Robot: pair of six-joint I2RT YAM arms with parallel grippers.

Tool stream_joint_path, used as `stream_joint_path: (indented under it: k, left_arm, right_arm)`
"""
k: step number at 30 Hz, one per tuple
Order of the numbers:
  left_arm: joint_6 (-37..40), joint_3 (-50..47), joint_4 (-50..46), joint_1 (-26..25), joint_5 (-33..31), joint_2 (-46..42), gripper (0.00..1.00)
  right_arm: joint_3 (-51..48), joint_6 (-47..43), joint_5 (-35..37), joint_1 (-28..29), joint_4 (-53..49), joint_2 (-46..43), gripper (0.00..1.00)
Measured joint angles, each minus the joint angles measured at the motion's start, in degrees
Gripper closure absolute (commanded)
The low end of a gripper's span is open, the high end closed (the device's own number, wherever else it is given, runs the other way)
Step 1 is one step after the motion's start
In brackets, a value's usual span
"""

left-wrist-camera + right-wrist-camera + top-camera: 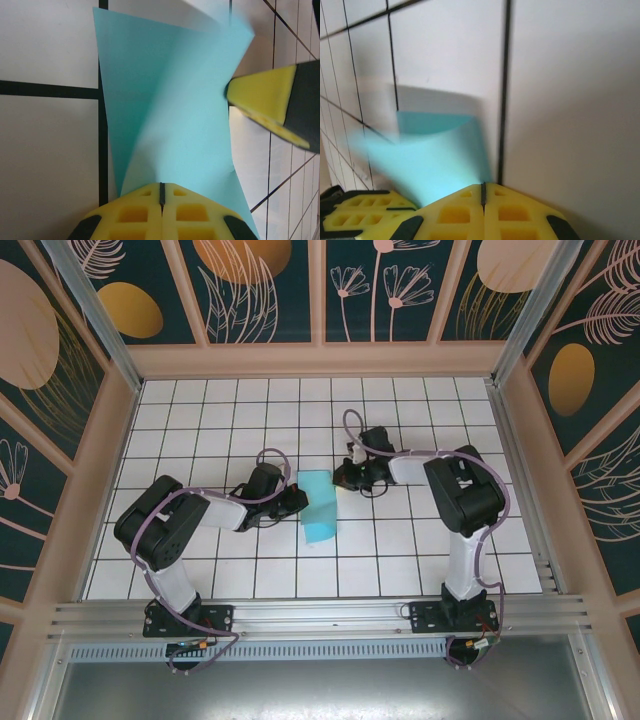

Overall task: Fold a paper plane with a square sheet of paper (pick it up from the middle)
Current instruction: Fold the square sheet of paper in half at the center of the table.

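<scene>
Around the middle of the tabletop (400,560) I've got the square sheet of paper (318,508), bent over on itself and pinched from both sides. The left gripper (161,192) has its yellow fingers squeezed together on one edge of the sheet, and the right gripper (483,192) is clamped on the opposite edge. The paper curves up between them, a bit blurry on the right wrist cam.
</scene>
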Motion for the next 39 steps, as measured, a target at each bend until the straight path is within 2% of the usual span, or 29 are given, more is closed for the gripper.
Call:
stream_joint_path:
  k: [4, 14, 24, 29, 33, 39]
  left_arm:
    - [-0.02, -0.07, 0.22, 0.00, 0.00, 0.00, 1.00]
    - [0.00, -0.07, 0.24, 0.00, 0.00, 0.00, 1.00]
    - [0.02, -0.20, 0.31, 0.00, -0.02, -0.09, 1.00]
    - [0.20, -0.24, 0.28, 0.00, -0.11, -0.22, 1.00]
    - [0.22, -0.28, 0.28, -0.07, -0.24, -0.26, 1.00]
    - [0.37, -0.28, 0.28, -0.07, -0.24, -0.26, 1.00]
  right_arm:
    - [0.00, 0.02, 0.39, -0.55, 0.44, -0.57, 1.00]
    - [0.92, 0.50, 0.17, 5.49, 2.10, -0.66, 1.00]
    - [4.11, 2.89, 1.40, 1.92, 2.16, 3.28, 1.00]
    - [4.85, 3.28, 5.55, -1.36, 2.19, 3.04, 1.00]
    - [3.80, 3.30, 7.89, -1.53, 1.97, -0.31, 1.00]
    - [-2.25, 3.48, 6.47, 3.63, 1.97, -11.45, 1.00]
